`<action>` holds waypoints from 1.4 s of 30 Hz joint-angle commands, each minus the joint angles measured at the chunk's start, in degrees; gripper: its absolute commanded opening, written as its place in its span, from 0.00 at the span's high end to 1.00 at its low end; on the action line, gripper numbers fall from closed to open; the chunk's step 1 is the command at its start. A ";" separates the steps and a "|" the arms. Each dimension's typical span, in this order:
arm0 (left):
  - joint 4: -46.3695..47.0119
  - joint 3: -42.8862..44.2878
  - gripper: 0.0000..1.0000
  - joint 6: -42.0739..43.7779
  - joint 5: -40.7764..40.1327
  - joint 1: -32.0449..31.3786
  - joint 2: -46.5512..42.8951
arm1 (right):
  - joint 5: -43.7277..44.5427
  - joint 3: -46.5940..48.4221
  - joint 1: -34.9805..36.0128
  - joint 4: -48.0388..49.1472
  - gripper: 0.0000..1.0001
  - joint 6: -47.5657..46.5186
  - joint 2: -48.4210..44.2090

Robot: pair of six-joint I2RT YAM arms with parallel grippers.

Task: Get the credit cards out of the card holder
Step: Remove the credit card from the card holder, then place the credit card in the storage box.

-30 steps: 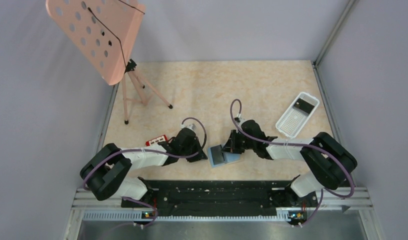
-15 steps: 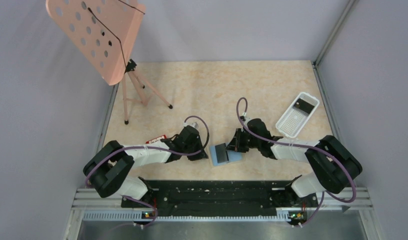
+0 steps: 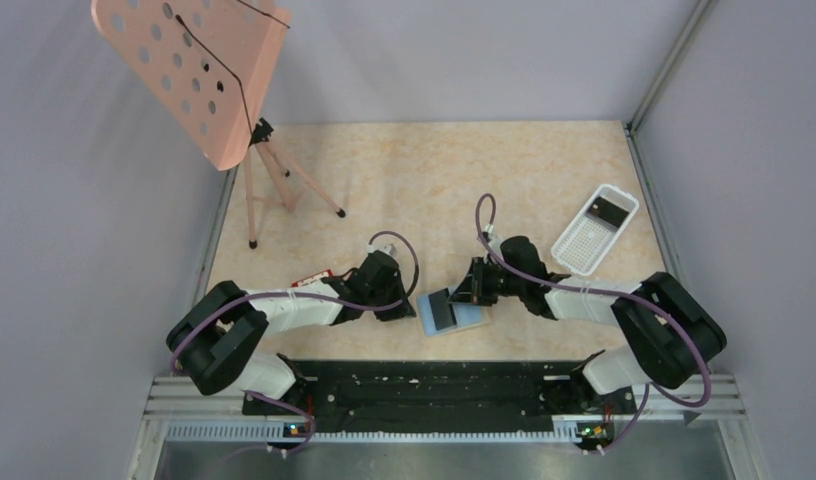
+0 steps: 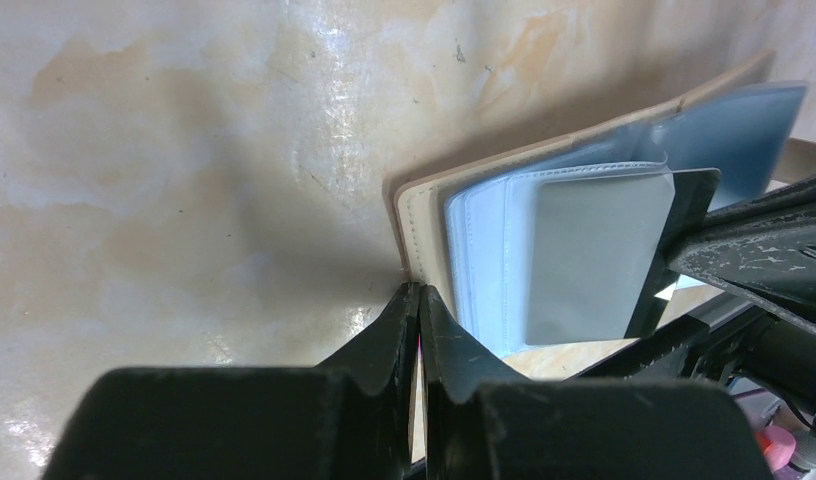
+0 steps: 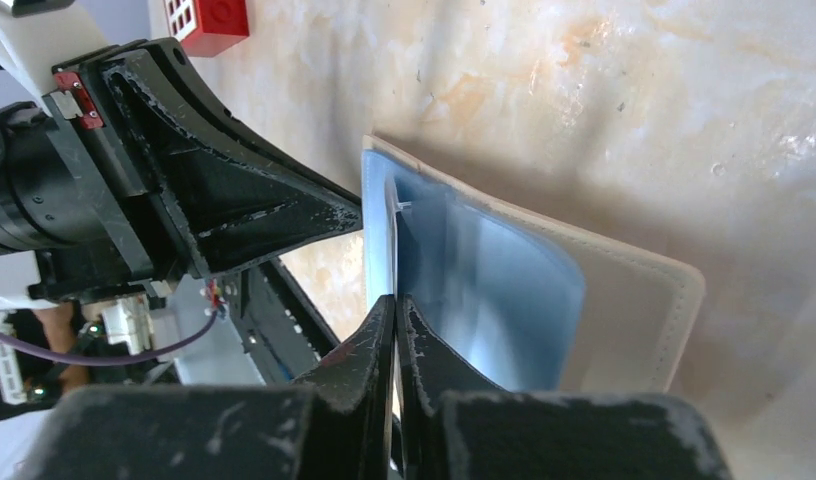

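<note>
- At the near edge of the table [image 3: 464, 180], the left gripper [image 3: 416, 311] clamps the left edge of the wallet [image 3: 472, 318]. The right gripper [image 3: 462, 297] pinches a dark card [image 3: 439, 312] from the other side, so only a narrow gap is left between them.
- A red-and-white block [image 3: 314, 280] lies near the left gripper, on its outer side.
- A white tray [image 3: 594, 232] sits by the table's right edge.
- A pink music stand [image 3: 199, 75] fills the far left corner.
- The middle and far tabletop lie open.
</note>
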 commanded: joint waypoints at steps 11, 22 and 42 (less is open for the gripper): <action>-8.06 0.46 0.91 2.98 -5.13 0.26 1.48 | -3.09 -0.86 -3.83 0.51 1.00 1.25 -3.09; -9.79 3.86 0.82 6.10 -7.23 0.08 -9.41 | 5.84 5.31 -7.89 -19.49 1.00 -2.42 -16.66; 16.44 -0.46 0.48 69.19 -12.44 -18.49 -25.62 | 4.69 7.07 -7.92 -21.29 1.00 26.34 -23.83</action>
